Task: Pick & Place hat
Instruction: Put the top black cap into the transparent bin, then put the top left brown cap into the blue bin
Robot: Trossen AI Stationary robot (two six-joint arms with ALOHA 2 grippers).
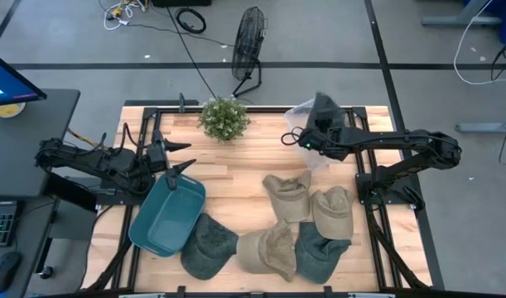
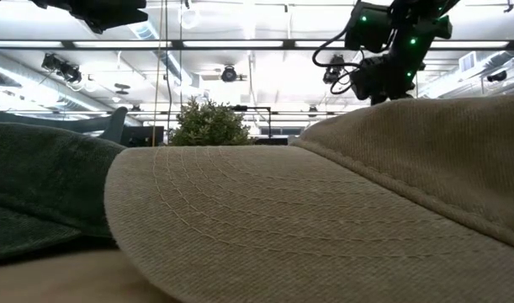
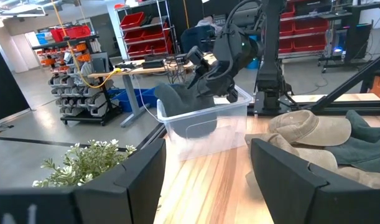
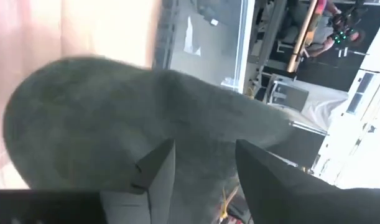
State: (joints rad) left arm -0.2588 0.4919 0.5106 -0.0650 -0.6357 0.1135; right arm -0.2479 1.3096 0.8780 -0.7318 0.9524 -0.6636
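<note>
Reaching over the far right corner of a pale wood-plank tabletop [image 1: 236, 186], the right hand [image 1: 306, 139] releases a soft, dark grey fabric hat [image 3: 177, 99], its two fingers opening from the cloth as the hat hangs into a clear, thin-walled plastic bin [image 3: 205, 121]. Five more hats lie crowded at the near side: three tan ones with stitched brims, including one [image 1: 287, 196] just beside the bin, and two dark green-grey ones, including one [image 1: 208, 246] touching a rounded rectangular teal tub [image 1: 166, 217]. At the tub's far edge, the left hand [image 1: 180, 157] hovers empty with fingers spread wide. One small leafy potted plant [image 1: 224, 118] stands at the far edge.
</note>
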